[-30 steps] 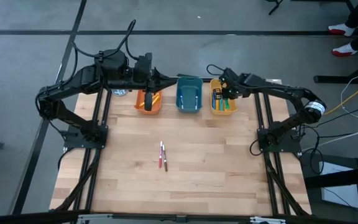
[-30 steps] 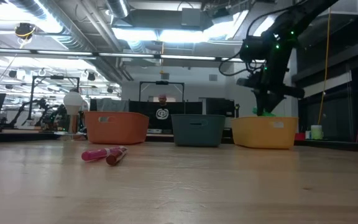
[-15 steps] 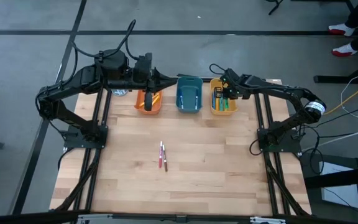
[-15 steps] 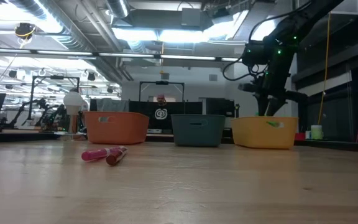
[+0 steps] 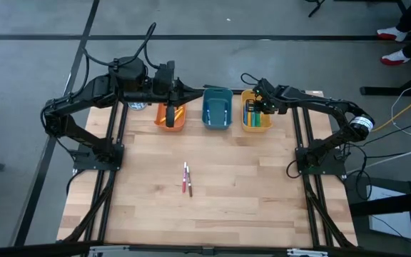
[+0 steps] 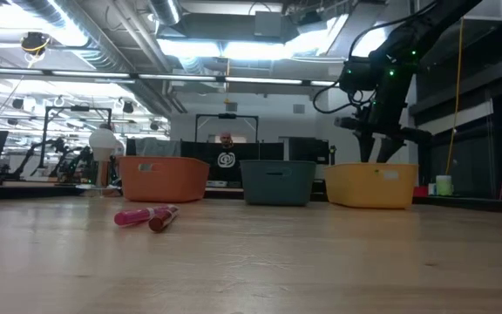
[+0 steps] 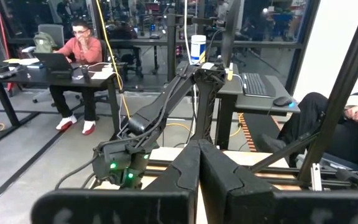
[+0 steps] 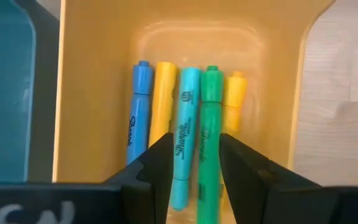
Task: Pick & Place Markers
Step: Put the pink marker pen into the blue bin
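My right gripper point(image 8: 194, 171) hangs open over the yellow bin point(image 5: 255, 126) at the table's far right, fingers pointing steeply down. It touches nothing. Below it, side by side on the bin's floor, lie a blue marker point(image 8: 139, 118), two yellow markers point(image 8: 161, 106), a teal marker point(image 8: 185, 130) and a bright green stick point(image 8: 210, 137). Two reddish markers point(image 5: 186, 178) lie on the bare wood at mid-table, also in the low view point(image 6: 146, 215). My left gripper point(image 7: 199, 168) is shut, level and high above the orange bin point(image 5: 170, 118).
Three bins stand in a row along the far edge: orange, blue point(image 5: 217, 108) and yellow. The orange one holds orange-yellow sticks point(image 5: 179, 113). Wide free wood lies in front of the bins, around the two markers. People sit at desks beyond the table.
My right gripper has opened above the yellow bin and let go of the bright green stick, which has dropped into the bin among the markers. The gripper has also rolled slightly while staying in place.
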